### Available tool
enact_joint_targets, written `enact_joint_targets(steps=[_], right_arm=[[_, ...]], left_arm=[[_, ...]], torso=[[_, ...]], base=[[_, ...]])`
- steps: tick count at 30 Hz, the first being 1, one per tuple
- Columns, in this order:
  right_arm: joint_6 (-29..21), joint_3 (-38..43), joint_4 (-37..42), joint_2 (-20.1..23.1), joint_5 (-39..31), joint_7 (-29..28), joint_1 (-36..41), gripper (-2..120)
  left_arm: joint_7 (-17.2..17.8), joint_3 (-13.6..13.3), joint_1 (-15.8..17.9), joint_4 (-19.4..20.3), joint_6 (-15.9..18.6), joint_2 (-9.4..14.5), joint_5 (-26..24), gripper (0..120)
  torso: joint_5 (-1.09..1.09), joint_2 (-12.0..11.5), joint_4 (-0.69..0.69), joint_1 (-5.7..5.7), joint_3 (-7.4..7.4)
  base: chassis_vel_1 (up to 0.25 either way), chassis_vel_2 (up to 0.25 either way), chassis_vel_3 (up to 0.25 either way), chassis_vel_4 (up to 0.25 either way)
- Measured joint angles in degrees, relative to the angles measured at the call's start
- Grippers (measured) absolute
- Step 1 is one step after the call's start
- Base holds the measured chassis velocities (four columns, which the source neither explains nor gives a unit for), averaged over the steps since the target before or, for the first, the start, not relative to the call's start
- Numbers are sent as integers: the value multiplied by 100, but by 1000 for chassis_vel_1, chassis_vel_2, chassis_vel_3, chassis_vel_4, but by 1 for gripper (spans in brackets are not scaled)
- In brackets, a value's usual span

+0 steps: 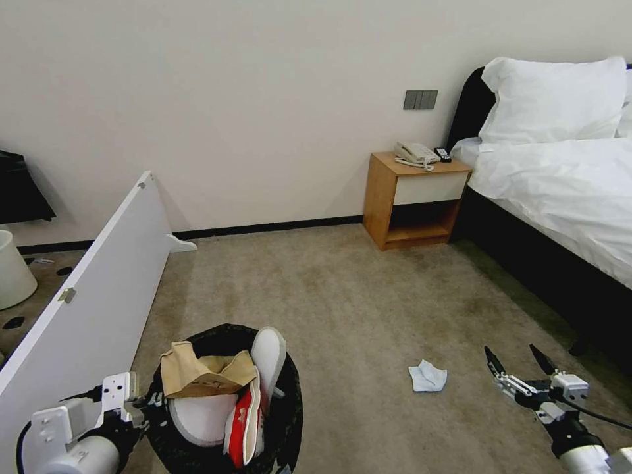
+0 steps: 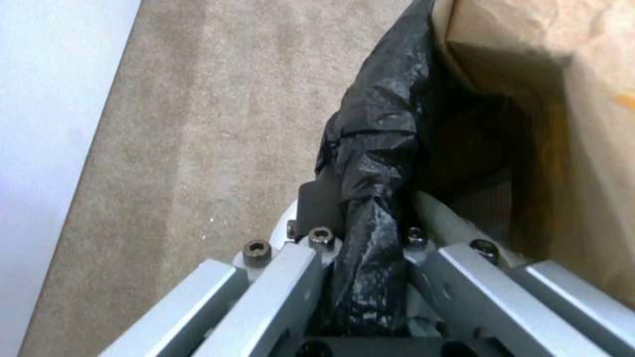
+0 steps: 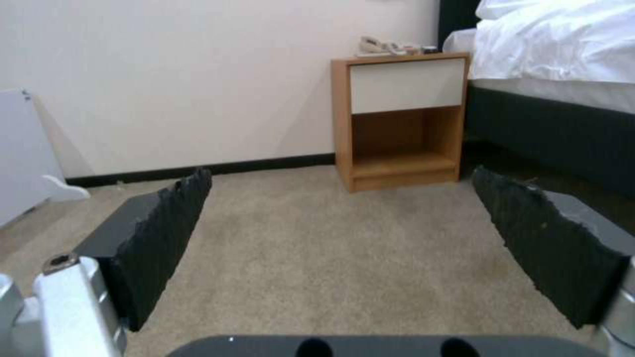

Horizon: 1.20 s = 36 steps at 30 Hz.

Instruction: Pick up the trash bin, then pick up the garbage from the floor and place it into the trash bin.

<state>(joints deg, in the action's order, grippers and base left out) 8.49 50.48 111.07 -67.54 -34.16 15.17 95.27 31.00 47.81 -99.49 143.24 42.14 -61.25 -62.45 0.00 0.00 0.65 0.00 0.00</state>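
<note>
The trash bin [image 1: 291,403], lined with a crinkled black bag, sits low in the head view. It holds a brown paper scrap [image 1: 197,374], white slippers [image 1: 268,355] and a red-white packet [image 1: 243,415]. My left gripper [image 1: 146,403] is shut on the bin's left rim. In the left wrist view the left gripper [image 2: 370,220] pinches the black bag [image 2: 377,144], with brown paper [image 2: 529,54] just inside. One pale blue-white crumpled piece of garbage [image 1: 427,376] lies on the carpet. My right gripper [image 1: 517,362] hovers open, a little right of it; its fingers [image 3: 158,233] stand wide apart.
A white panel [image 1: 85,296] leans along the left, close to the bin. A cream-white bucket [image 1: 13,270] stands beyond it. A wooden nightstand [image 1: 415,197] with a phone stands at the wall, and a bed [image 1: 559,197] runs down the right. Open carpet [image 1: 342,296] lies between.
</note>
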Motion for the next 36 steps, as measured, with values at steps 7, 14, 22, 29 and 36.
enact_joint_targets(steps=[7, 14, 22, 29, 36], right_arm=[[-2, -8, -5, 11, -5, 28, -7, 100], [-2, -41, -32, 1, -3, 55, -35, 100], [-7, -48, -55, 17, -11, 77, -61, 100], [-12, -46, -58, 24, -18, 93, -61, 100], [-14, -45, -64, 21, -24, 111, -68, 100]], left_arm=[[-1, -3, 15, 0, 0, -4, 11, 1], [-3, -5, 29, 0, 0, -5, 21, 1], [-9, -5, 39, 0, 0, -7, 43, 1], [-14, -3, 42, 0, 0, -9, 48, 1], [-16, -1, 44, 0, 0, -6, 54, 1]], torso=[[0, 0, -1, 0, 0], [0, 0, -1, 0, 0], [0, 0, 0, 0, 0], [0, 0, 0, 0, 0], [0, 0, 0, 0, 0]], base=[[0, 0, 0, 0], [0, 0, 0, 0], [0, 0, 0, 0], [0, 0, 0, 0], [0, 0, 0, 0]])
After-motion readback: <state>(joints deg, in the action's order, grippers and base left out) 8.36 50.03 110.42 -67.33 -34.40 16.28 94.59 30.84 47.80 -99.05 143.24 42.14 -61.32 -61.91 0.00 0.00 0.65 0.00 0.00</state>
